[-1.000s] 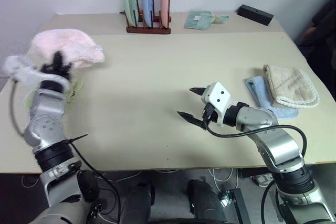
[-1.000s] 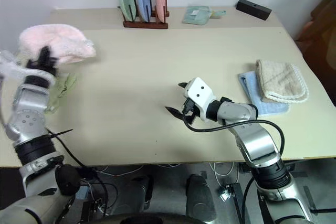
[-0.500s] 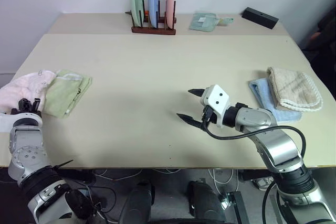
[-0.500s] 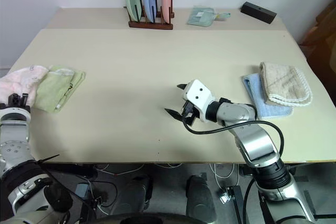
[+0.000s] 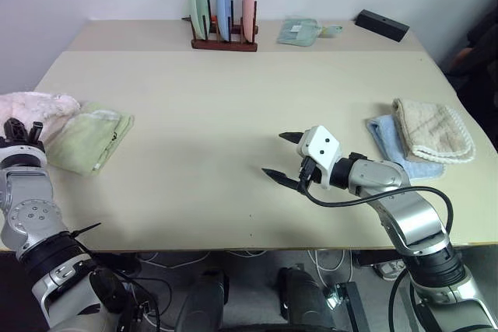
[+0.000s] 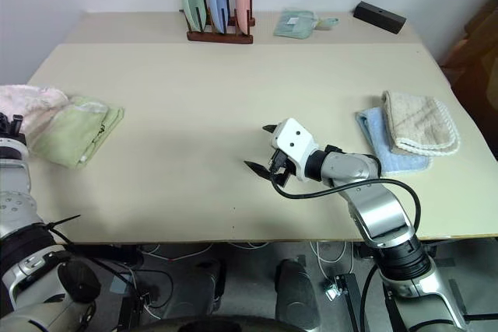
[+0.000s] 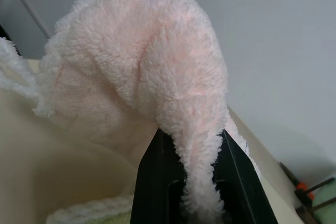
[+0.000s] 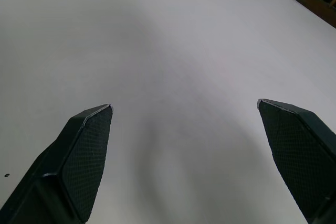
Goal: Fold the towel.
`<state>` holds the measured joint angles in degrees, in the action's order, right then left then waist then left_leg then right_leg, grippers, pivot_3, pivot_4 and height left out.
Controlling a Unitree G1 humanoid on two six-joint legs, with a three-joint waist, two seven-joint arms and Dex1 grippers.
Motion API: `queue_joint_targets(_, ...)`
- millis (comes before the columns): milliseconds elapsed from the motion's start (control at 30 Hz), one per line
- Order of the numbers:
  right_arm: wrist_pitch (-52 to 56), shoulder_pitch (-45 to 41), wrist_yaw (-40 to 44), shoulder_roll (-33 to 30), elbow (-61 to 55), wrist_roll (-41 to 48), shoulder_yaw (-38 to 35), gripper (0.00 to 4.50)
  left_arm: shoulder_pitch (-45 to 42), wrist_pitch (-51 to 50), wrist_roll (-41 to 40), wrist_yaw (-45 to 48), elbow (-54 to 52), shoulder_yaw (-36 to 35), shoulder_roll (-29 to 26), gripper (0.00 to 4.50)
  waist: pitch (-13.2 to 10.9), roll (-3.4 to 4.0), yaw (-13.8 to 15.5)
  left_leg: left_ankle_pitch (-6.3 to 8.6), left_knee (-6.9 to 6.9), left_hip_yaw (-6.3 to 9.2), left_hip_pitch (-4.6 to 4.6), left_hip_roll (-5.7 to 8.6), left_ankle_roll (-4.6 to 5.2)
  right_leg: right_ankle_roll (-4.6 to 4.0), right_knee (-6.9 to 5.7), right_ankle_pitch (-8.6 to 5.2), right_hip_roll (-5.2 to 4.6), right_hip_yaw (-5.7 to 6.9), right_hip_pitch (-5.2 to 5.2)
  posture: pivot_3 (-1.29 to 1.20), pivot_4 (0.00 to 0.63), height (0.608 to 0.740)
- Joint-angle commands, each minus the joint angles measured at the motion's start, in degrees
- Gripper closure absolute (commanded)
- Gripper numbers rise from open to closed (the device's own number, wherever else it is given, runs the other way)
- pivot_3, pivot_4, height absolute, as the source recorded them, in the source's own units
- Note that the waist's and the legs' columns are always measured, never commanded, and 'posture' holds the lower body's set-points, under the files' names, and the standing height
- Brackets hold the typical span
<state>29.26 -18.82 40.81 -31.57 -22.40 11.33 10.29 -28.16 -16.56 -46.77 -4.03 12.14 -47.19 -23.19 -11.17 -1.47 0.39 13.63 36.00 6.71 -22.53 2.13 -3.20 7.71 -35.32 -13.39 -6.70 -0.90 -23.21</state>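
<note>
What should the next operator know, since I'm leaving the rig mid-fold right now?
Left gripper: shut on the towel, a pink bunch at the table's far left edge.
Right gripper: open, holding nothing, over bare table near the middle.
The towel's other end lies beside the light green towel.
Done: the towel is gripped; it is neither spread nor folded.
Left: lay it out flat on the open table, then fold it.

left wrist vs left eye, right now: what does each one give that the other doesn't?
Left wrist alone: the left gripper shut on a fold of the pink towel.
Left eye alone: the open right gripper over bare table, most of the green towel, the whole plate rack.
Both: the pink towel at the table's left edge.
</note>
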Motion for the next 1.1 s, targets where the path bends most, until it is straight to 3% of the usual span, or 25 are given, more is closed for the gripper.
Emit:
queue_joint_targets(33, -0.31, 0.34, -0.67, 0.50, -3.07, 0.04, 0.04, 0.00, -9.38, -2.82, -0.05, 7.11, -4.13, 9.11, -4.47, 4.45, -0.06, -0.31, 0.63, -0.04, 0.10, 0.22, -0.18, -0.01, -0.07, -0.01, -0.03, 0.01, 0.02, 0.26, -0.01, 0.00, 0.150, 0.740)
queue_joint_targets(367, 0.64, 1.74, -1.57, 0.30, -4.59, 0.26, -0.19, 0.00, -5.04, -5.93, -1.41, 7.20, -6.66, 9.80, -2.33, 4.45, -0.03, -0.19, -2.63, -0.04, -0.32, -0.02, 0.03, -0.04, -0.07, 0.17, -0.05, 0.14, 0.09, -0.15, -0.24, 0.00, 0.150, 0.740)
queue_joint_targets(633, 0.26, 1.32, -1.26, 0.21, -3.81, 0.18, -0.04, 0.00, -0.42, -0.47, -4.46, 1.93, -8.22, 0.80, -0.07, 4.45, -0.03, -0.19, -2.42, -0.05, -0.29, -0.02, 0.01, -0.04, -0.07, 0.16, 0.03, 0.14, 0.09, -0.17, -0.18, 0.00, 0.150, 0.740)
queue_joint_targets(900, -0.42, 0.24, -0.57, 0.42, -2.56, 0.14, 0.27, 0.00, 7.57, -3.35, -5.93, 1.97, -11.59, 1.54, 2.73, 4.45, -0.02, -0.20, -0.89, -0.05, -0.19, -0.03, 0.00, 0.00, -0.08, 0.16, 0.08, 0.14, 0.05, -0.16, -0.09, 0.00, 0.150, 0.740)
queue_joint_targets(1000, -0.71, 0.15, -0.33, 0.23, -2.32, 0.09, 0.19, 0.00, 10.08, -2.57, -7.86, 0.71, -12.68, 0.00, 5.24, 3.45, -0.02, -0.21, -1.00, -0.04, -0.12, -0.04, 0.00, 0.01, -0.08, 0.16, 0.11, 0.14, 0.02, -0.16, -0.04, 0.00, 0.150, 0.740)
queue_joint_targets(1100, -0.91, 0.15, -0.10, 0.08, -2.23, 0.02, 0.12, 0.00, 11.48, -2.48, -8.54, 0.13, -13.31, 0.05, 5.92, 1.88, -0.02, -0.21, -1.02, -0.04, -0.13, -0.03, 0.00, 0.00, -0.08, 0.16, 0.09, 0.14, 0.03, -0.15, -0.05, 0.00, 0.150, 0.740)
